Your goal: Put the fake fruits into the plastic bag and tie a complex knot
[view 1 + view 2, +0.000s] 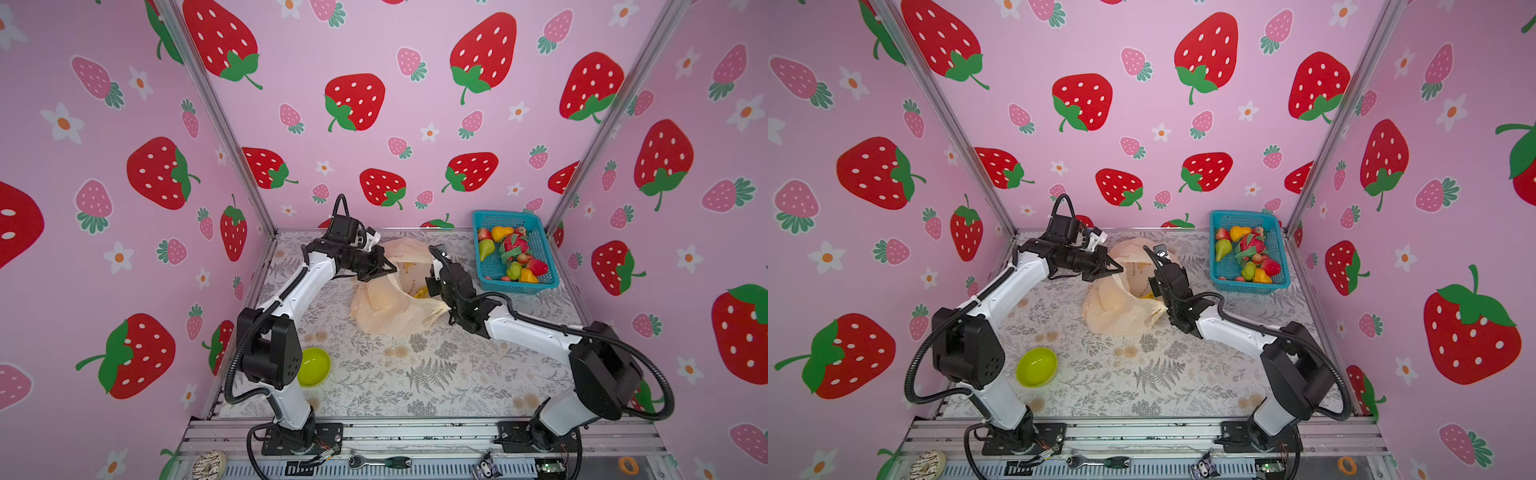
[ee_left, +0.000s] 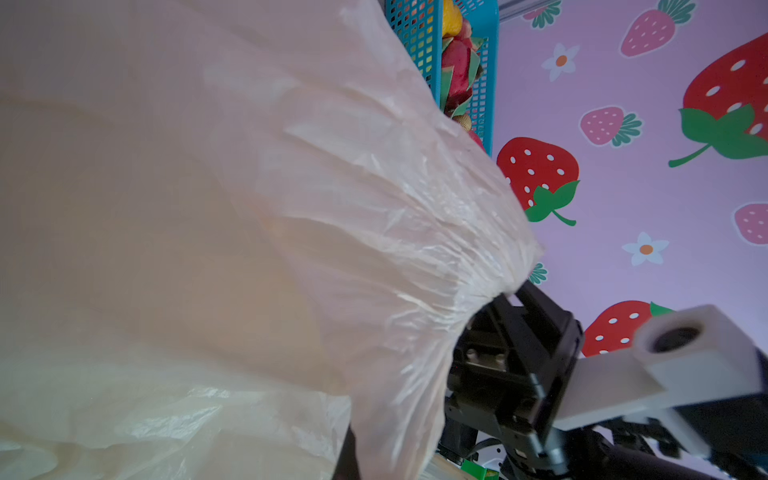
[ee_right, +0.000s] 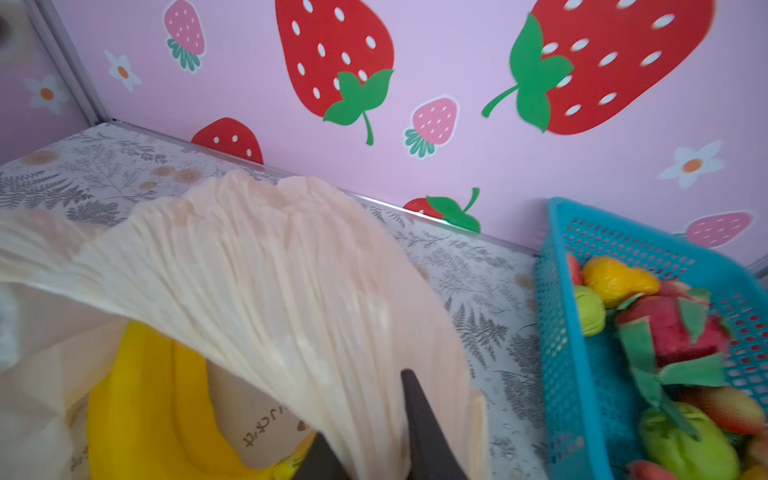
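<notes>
so my left pincer (image 1: pixel 388 270) is clenched on the plastic bag (image 1: pixel 386 313) at its rim, and my right pincer (image 3: pixel 365 409) pinches the opposite edge. One yellow banana (image 3: pixel 145 395) lies inside the bag, and the other fake fruits (image 1: pixel 515 253) sit in the teal basket (image 1: pixel 505 215) just beside it.

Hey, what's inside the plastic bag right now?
A yellow banana lies in the plastic bag, visible through its mouth. Crinkled film covers the rest, so anything else inside is hidden.
</notes>
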Available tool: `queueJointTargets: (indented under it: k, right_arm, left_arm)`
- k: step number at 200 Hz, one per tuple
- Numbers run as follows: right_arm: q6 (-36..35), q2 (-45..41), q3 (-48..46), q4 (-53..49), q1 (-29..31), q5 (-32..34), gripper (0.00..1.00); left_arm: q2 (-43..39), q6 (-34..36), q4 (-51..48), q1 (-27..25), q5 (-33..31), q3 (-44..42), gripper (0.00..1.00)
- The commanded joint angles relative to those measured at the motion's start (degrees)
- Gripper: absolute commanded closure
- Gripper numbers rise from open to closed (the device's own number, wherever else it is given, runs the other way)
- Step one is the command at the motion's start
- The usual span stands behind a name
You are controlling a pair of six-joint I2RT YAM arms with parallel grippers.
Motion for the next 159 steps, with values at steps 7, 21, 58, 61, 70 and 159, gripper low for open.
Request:
queueJointTargets:
  k: [7,21,58,61,70,159]
  right_arm:
    - [-6.25,-1.74,2.39,-6.16,-2.38,7.22,0.84]
    - [-8.44,-1.68,4.13,-8.17,-3.28,6.10,0.84]
    - [-12.96,1.59,10.13,-12.91,-5.81,3.53,0.83]
    - [-13.21,2.20,10.73,-13.47,-6.17,3.36,0.83]
    - [-13.70,3.80,13.21,-15.46,-7.00,2.89,0.81]
    - [-16.39,10.09,25.64,-26.21,-10.58,-5.17,0.37]
  left_arm:
    - [-0.48,4.64,-4.63,0.02,-0.08,2.46,1.00]
    - [0.07,6.14,-6.03,0.02,-0.36,3.14,1.00]
    - [0.96,7.64,-7.25,-0.07,0.31,3.65,1.00]
    - [1.02,7.66,-7.29,-0.08,0.42,3.61,1.00]
    - [1.16,7.72,-7.37,-0.14,0.53,3.66,1.00]
    - [2.14,3.70,-4.85,-0.81,0.45,2.19,1.00]
